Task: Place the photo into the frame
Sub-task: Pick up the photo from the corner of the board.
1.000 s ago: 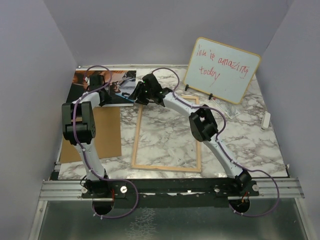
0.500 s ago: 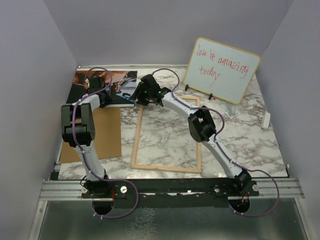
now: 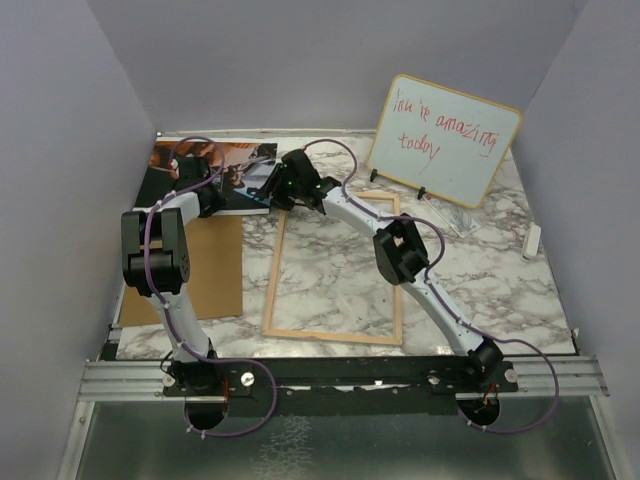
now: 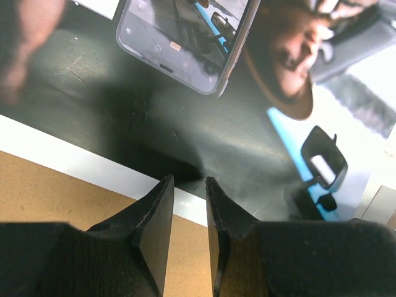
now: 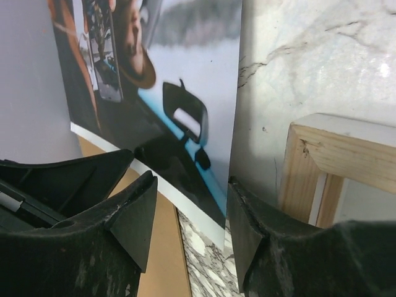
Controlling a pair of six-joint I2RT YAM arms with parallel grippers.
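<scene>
— Where is the photo (image 4: 247,154) laid?
— Left of the frame (image 3: 335,336)'s far corner, overlapping a board (image 3: 215,270).
— Grippers?
— Left gripper (image 4: 189,182) is held slightly parted at its border, right gripper (image 5: 192,182) spread around its edge.

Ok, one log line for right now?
left hand open over glossy dark white-bordered photo | right hand open at photo's edge | light wood rectangular frame empty

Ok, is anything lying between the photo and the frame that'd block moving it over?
Nothing visible lies in that gap: only bare marble table separates the photo from the frame. The right gripper is there, jaws open at the photo's right edge. The whiteboard stands beyond the frame, off the path.
</scene>
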